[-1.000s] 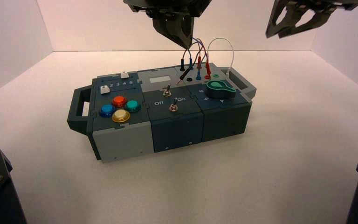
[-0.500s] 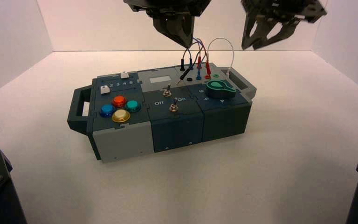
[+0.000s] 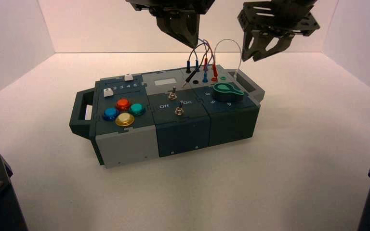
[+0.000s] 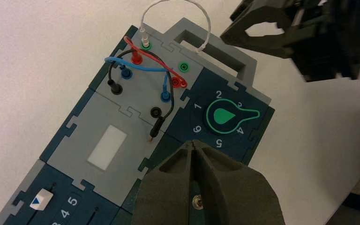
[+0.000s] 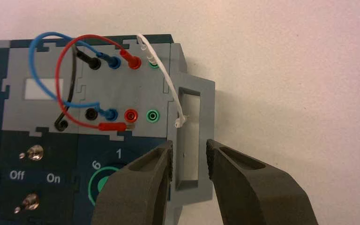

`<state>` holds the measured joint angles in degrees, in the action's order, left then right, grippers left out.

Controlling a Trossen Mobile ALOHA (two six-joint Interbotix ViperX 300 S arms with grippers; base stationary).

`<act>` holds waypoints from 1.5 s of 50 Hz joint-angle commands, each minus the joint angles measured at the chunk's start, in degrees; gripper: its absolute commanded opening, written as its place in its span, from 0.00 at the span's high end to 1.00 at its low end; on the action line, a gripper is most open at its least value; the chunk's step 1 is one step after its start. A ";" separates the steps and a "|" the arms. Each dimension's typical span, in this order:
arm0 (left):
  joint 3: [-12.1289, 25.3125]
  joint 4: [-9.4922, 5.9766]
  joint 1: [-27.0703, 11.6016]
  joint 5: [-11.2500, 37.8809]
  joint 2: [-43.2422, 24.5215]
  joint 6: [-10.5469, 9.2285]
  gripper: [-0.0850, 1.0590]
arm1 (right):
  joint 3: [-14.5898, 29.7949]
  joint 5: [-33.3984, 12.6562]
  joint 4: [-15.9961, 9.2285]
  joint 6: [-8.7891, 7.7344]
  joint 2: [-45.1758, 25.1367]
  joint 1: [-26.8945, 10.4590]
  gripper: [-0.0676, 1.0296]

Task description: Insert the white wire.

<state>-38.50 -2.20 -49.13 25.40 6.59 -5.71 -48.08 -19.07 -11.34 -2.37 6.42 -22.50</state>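
Note:
The white wire (image 3: 229,41) stands in a tall arch over the box's far right corner. In the right wrist view, one end of the wire (image 5: 165,77) is plugged into a green socket. Its free plug tip (image 5: 178,123) lies over the grey handle (image 5: 205,117), beside an empty green socket (image 5: 153,115). My right gripper (image 3: 253,56) is open and empty, above and just right of the arch; in its own view the gripper (image 5: 189,157) is over the handle, short of the tip. My left gripper (image 3: 191,43) hangs shut and empty above the wire panel; its own view shows it beside the dial (image 4: 193,144).
Red (image 5: 93,40), blue (image 5: 40,70) and black (image 5: 68,105) leads crowd the sockets beside the white wire. A green knob (image 3: 228,90), two toggle switches (image 3: 178,110) and coloured buttons (image 3: 123,111) lie nearer on the box. White walls enclose the table.
My right gripper has moved left and down from the upper right corner to just beside the white arch. The left gripper and the wires have not moved.

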 commanded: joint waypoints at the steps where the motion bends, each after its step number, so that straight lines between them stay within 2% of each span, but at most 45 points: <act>1: 0.79 0.00 0.00 -0.53 1.41 -0.26 0.95 | 2.02 0.79 -0.62 0.09 -0.97 -0.44 0.58; 36: 0.62 0.00 0.26 -0.53 1.41 -0.26 0.95 | 6.06 0.97 -3.16 0.09 -7.38 -1.23 0.58; 61: 0.44 0.00 0.35 -0.44 2.29 -0.26 0.95 | 6.68 0.97 -3.16 0.09 -9.05 -1.76 0.62; 68: 0.44 0.00 0.35 -0.53 2.55 -0.26 0.95 | 6.77 1.14 -3.16 0.09 -9.58 -1.67 0.66; 75: 0.35 0.00 0.53 -0.44 2.55 -0.26 0.95 | 6.77 1.14 -3.16 0.09 -10.20 -1.67 0.76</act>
<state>-38.67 -2.20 -48.78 25.31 7.65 -5.71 -42.71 -18.37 -14.33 -2.29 -4.31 -23.91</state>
